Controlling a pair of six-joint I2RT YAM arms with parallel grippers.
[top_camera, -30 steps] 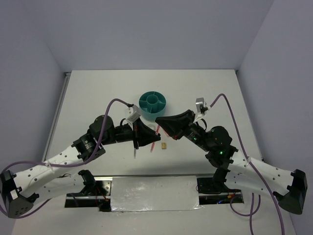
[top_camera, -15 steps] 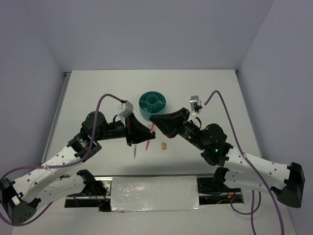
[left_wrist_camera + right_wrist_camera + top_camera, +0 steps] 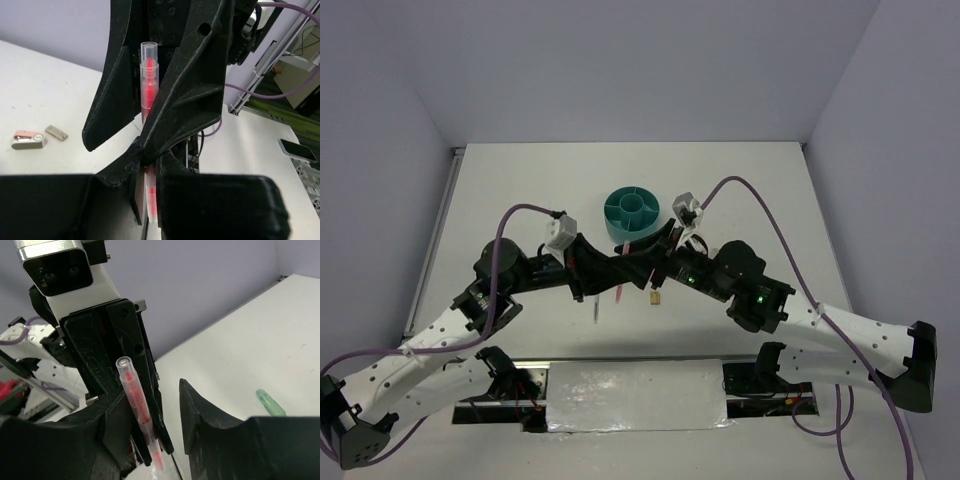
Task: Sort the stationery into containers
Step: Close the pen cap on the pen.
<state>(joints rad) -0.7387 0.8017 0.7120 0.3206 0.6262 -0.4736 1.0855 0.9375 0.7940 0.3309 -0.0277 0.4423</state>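
My left gripper (image 3: 603, 268) is shut on the pink-red pen (image 3: 148, 85) and holds it upright above the table, just in front of the round teal organiser (image 3: 632, 213). My right gripper (image 3: 642, 262) is open, and its fingers straddle the same pen (image 3: 136, 407), which lies close to the left finger (image 3: 114, 432). The pen's lower end shows in the top view (image 3: 620, 291). A thin dark pen (image 3: 595, 308) and a tiny yellow block (image 3: 655, 297) lie on the table below the grippers. A mint-green capsule (image 3: 270, 403) lies on the table.
A small pink-white piece (image 3: 29, 140) and a beige piece (image 3: 56, 132) lie side by side on the white table. The two arms cross close together in front of the organiser. Purple cables loop above both wrists.
Both grippers have shifted left. The right gripper has closed in on the left one, and its open fingers now sit around the pen that the left gripper holds.
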